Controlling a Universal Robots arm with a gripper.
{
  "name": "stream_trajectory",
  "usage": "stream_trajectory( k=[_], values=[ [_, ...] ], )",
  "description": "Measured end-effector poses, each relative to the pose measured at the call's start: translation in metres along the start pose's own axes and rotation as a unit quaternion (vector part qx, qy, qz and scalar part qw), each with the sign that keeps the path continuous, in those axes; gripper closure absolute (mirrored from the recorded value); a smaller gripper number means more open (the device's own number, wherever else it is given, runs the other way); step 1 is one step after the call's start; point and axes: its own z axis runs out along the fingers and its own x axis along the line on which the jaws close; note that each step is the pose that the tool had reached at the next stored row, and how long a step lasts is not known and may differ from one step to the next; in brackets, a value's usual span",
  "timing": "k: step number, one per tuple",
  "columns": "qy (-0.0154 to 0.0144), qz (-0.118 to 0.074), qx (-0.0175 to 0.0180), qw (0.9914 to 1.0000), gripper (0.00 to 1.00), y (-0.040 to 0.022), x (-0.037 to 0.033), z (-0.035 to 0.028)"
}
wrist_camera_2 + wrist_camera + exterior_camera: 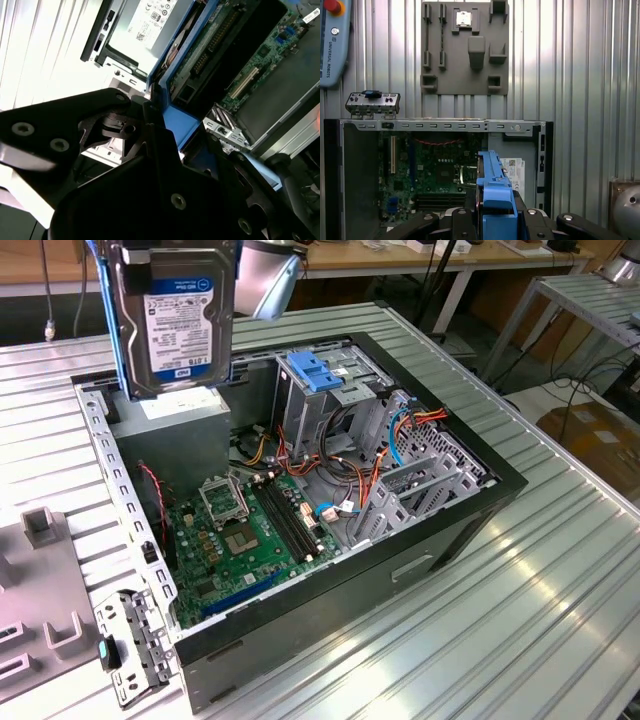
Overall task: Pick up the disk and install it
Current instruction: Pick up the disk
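Jaws: closed on the disk (178,325), a flat silver-grey hard drive with a white label and blue plastic side rails. It is held on edge, with the label facing the exterior camera. It hangs in the air above the grey power-supply box (170,425) in the open black computer case (300,635), touching nothing.

Risks (my judgement):
- My grip seems to bear on plastic, which may flex, so the drive could swivel or slip.
- Orange and red cables (372,478) lie just beside the metal drive cage with its light-blue latch (312,372). A tilted approach could snag them.

Views:
- The exterior view gives the drive's height above the case.
- The first wrist view looks down the blue rail (495,185) to the green motherboard (435,175). It adds a grey pocketed fixture plate (450,65) on the ribbed metal tabletop (585,75).
- The second wrist view shows the rail (182,122) seated between the black jaws.
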Motion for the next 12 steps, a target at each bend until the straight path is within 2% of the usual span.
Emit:
stream_trajectory(
  k=[2, 7, 8, 10, 12],
  values=[
    [0.0, 0.0, 0.0, 1.0, 0.63, -0.008, 0.0, 0.0002],
    [0.0, 0.0, 0.0, 1.0, 0.63, -0.0231, 0.0, 0.0006],
    [0.0, 0.0, -0.0001, 1.0, 0.63, -0.0283, 0.0, 0.0007],
    [0.0, 0.0, 0.0, 1.0, 0.63, -0.0333, 0.0001, 0.0009],
    [0.0001, 0.0, -0.0001, 1.0, 0.63, -0.0417, 0.0002, 0.001]
  ],
)
